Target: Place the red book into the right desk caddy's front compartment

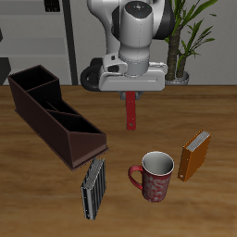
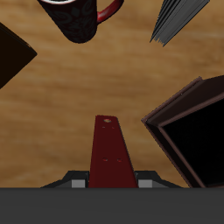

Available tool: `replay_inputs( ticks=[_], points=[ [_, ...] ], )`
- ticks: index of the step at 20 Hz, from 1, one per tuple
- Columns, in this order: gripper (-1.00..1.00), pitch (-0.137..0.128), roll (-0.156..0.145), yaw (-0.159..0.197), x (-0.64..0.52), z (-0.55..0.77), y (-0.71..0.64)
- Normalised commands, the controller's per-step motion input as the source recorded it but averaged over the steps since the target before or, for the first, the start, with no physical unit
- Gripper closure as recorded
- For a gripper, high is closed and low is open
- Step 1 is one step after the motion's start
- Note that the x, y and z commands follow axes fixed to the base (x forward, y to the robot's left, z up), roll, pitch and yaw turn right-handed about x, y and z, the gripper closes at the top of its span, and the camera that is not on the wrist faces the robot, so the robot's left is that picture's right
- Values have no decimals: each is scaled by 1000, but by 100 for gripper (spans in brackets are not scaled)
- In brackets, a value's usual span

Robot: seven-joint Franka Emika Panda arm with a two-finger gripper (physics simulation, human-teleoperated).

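Red book: thin, dark red, hanging upright below the gripper, clear of the surface. Its upper end is taken up between the jaws, which are clenched on it; the lower end points down at bare wood. In the wrist view the book runs straight out from the gripper body as a narrow red strip, with wood grain beyond its free end.

Caddy: long, dark maroon-brown, open-topped box with inner dividers, lying at an angle across the surface. Its sloped lower end is the end nearest the front edge. The book hangs beside that end, apart from it and outside the box. The wrist view shows one dark, open corner of the caddy close beside the book.

Striped book: grey and black, standing near the front edge, just in front of the caddy's sloped end.

Mug: red with a pale pattern, white inside, handle turned toward the striped book; it stands between the striped book and the orange book, nearer the front edge than the red book.

Orange book: standing tilted beside the mug, apart from it.

Plant: green leaves, behind the arm at the back of the surface.
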Motion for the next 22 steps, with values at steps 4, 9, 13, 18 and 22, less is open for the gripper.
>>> replay_inputs(
  ticks=[4,9,13,18,22],
  points=[
    [100,-30,-93,86,-326,184,-593],
    [100,-36,-99,46,-324,239,-523],
    [100,-30,-62,104,-221,142,-316],
    [100,-1,-36,104,-132,-37,-226],
    [100,-9,-35,99,-228,-12,-222]
  ],
)
